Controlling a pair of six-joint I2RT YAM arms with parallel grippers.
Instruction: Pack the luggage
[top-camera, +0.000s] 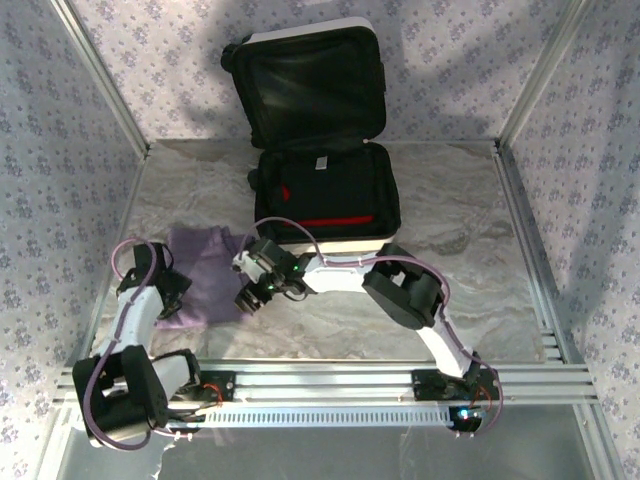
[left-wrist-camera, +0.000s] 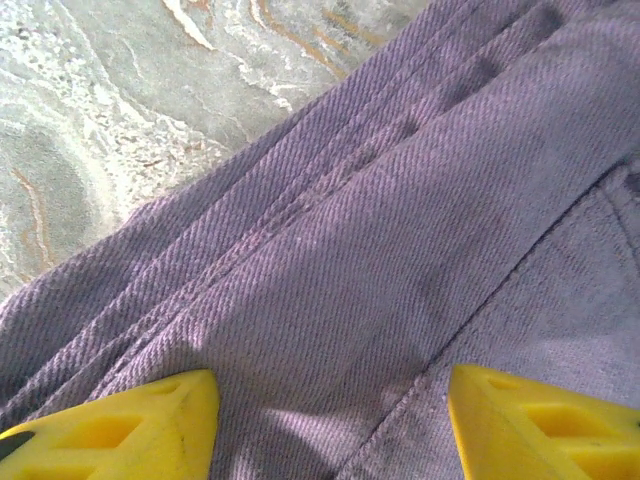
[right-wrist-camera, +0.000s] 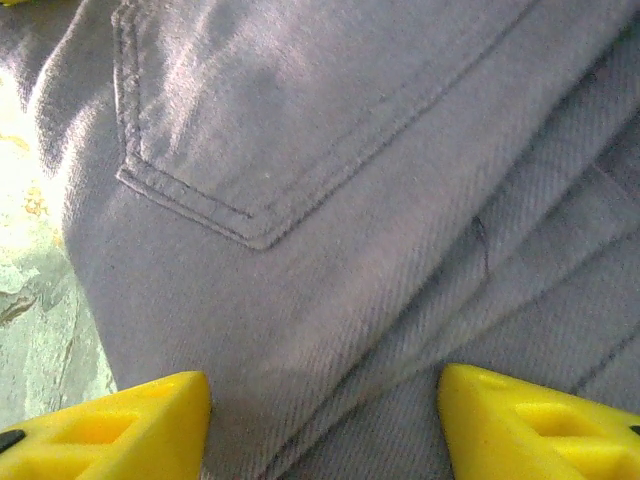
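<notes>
Purple denim, a folded garment (top-camera: 205, 275), lies on the marble desk (top-camera: 470, 240) beneath both arms. The left pincer (left-wrist-camera: 330, 425) and the right pincer (right-wrist-camera: 325, 425) each hang over it with yellow fingers spread, cloth between them, nothing clamped. The luggage (top-camera: 325, 190) stands open at the far middle of the desk, lid upright, beyond and to the right of the garment; the right pincer is nearer it. Whether fingertips touch cloth I cannot tell, and the arms hide the garment's edges, so its long axis is unclear.
</notes>
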